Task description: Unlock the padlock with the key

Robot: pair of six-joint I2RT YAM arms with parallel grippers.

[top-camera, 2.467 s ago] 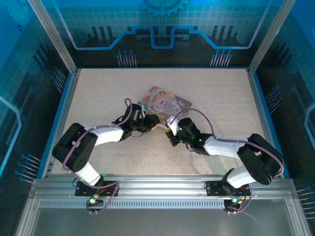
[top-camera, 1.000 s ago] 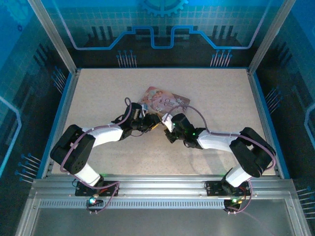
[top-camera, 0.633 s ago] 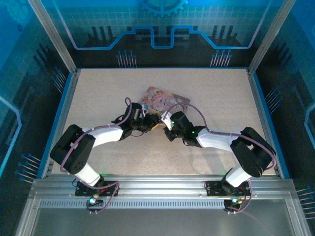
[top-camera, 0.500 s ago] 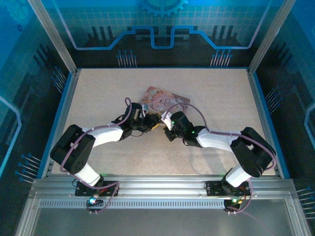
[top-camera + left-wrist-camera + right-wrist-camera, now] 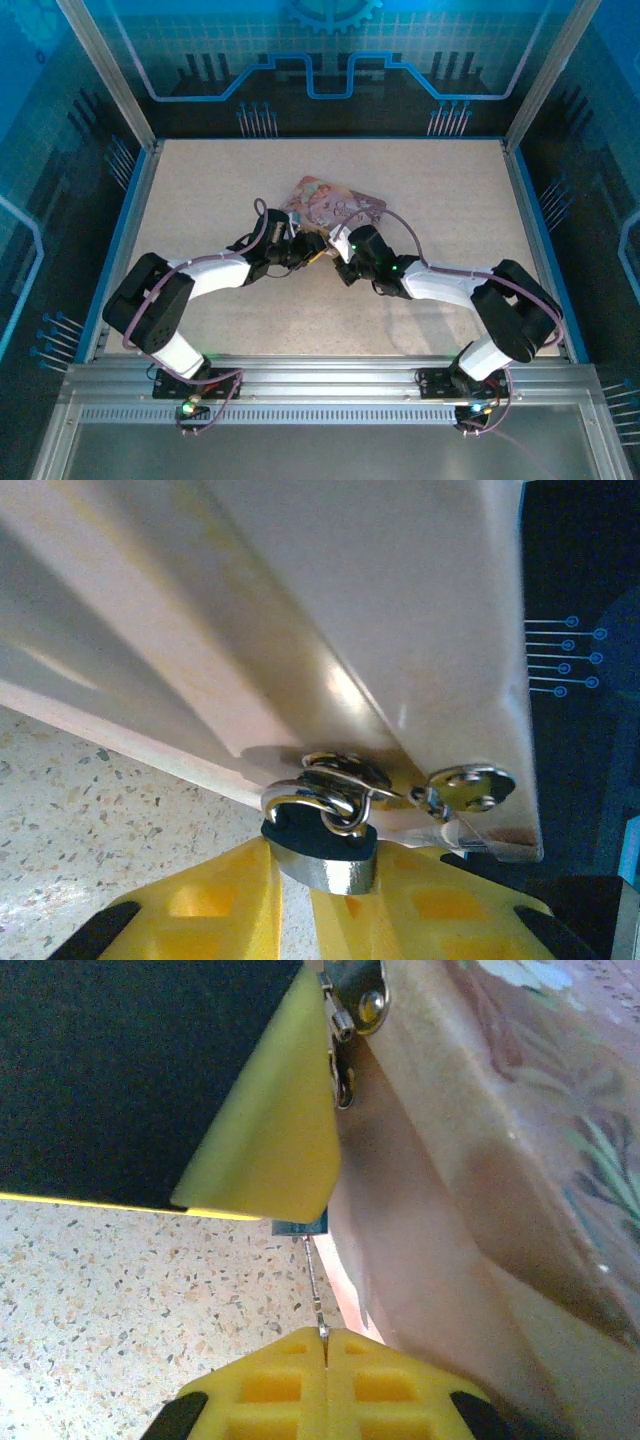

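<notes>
The tiny padlock [image 5: 322, 848], dark-bodied with a silvery shackle, hangs on the hasp of the pink tin [image 5: 330, 620]. My left gripper [image 5: 298, 895] grips the padlock, its yellow fingers [image 5: 210, 900] pressed to either side of the body. In the right wrist view the thin dark key [image 5: 314, 1280] sticks out from my right gripper [image 5: 325, 1336], which is shut on its head. The key's tip meets the bluish bottom of the padlock [image 5: 300, 1227], just under a yellow left finger [image 5: 270, 1130]. From above, both grippers meet at the tin's near edge [image 5: 325, 250].
The pink illustrated tin [image 5: 335, 205] lies mid-table on the speckled surface [image 5: 200, 190]. Blue-edged walls and metal posts ring the table. The tin's side [image 5: 450, 1190] stands close to the right of the key.
The right gripper has crept a little left and forward toward the left gripper at the tin's edge. The left arm has held still.
</notes>
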